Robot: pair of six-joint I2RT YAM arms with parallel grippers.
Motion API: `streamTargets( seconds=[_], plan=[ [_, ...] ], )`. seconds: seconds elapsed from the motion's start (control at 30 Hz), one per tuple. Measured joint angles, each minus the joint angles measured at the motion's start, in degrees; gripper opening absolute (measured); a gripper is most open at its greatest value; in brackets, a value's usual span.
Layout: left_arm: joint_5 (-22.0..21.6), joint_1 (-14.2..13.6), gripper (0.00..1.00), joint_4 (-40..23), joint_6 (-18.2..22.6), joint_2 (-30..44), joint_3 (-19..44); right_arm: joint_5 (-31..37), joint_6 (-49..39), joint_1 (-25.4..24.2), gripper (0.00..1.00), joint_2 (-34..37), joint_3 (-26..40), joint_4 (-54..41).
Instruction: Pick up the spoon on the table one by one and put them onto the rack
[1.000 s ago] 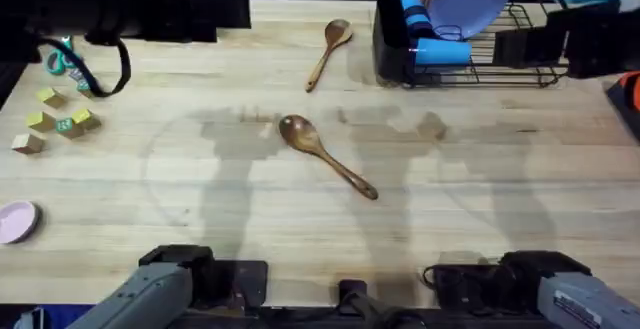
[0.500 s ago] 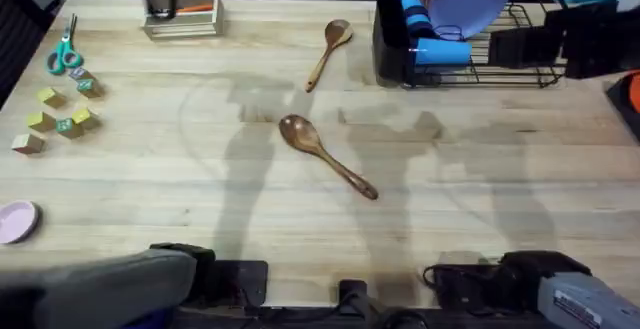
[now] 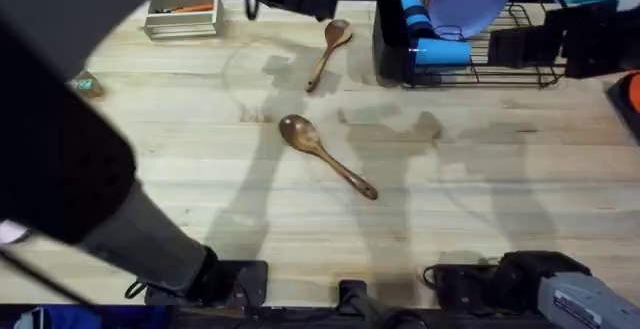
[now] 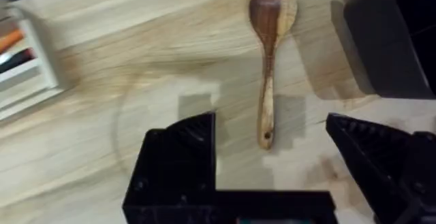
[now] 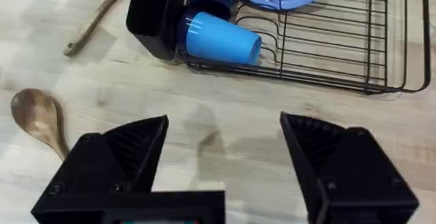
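Wooden slim spoon (image 4: 270,54) lies loose near table (image 3: 480,199) far edge, beside rack (image 3: 520,64); left gripper (image 4: 272,156) spread above handle, probably lining up grasp. Right gripper (image 5: 221,149) spread, idle.

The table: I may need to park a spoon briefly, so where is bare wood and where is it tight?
Bare table lies between the darker spoon and the rack, toward the right arm's base. It is tighter at the far edge, where the slimmer spoon lies beside the rack's black utensil holder, with the open left gripper above it.
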Motion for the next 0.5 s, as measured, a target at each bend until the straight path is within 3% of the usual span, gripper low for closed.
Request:
streamTargets(
  seconds=[0.27,0.5],
  plan=[
    [0.02,-3.17,0.993,4.24,0.0,7.36,0.0,0.0,0.22,0.0,0.996,0.0,0.02,0.0],
    [0.5,-3.56,0.994,4.21,0.0,12.25,0.0,0.0,0.22,0.0,0.996,2.06,0.17,0.04]
  ],
)
